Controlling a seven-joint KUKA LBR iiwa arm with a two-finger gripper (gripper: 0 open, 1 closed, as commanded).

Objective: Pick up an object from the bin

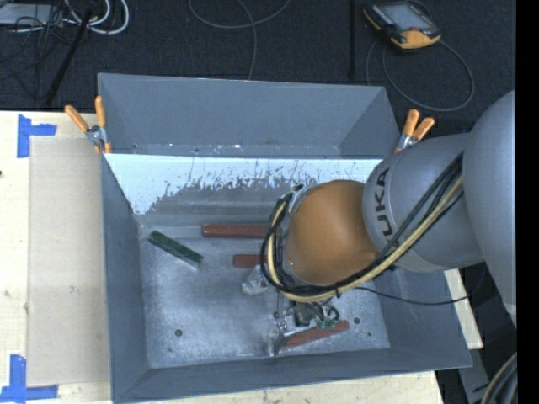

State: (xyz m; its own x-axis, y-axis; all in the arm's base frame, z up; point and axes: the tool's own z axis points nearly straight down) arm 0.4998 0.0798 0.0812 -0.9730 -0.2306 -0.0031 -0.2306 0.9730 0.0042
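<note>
The jaws are set low by the near wall of the bin (253, 124), over a flat-lying reddish-brown stick (324, 330) - judged the target - but their state cannot be told, being hidden by the orange wrist cover (328, 230).

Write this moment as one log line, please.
hand: low in bin, lower right | nearest thing: reddish-brown stick, beside it | green bar: apart, left
</note>
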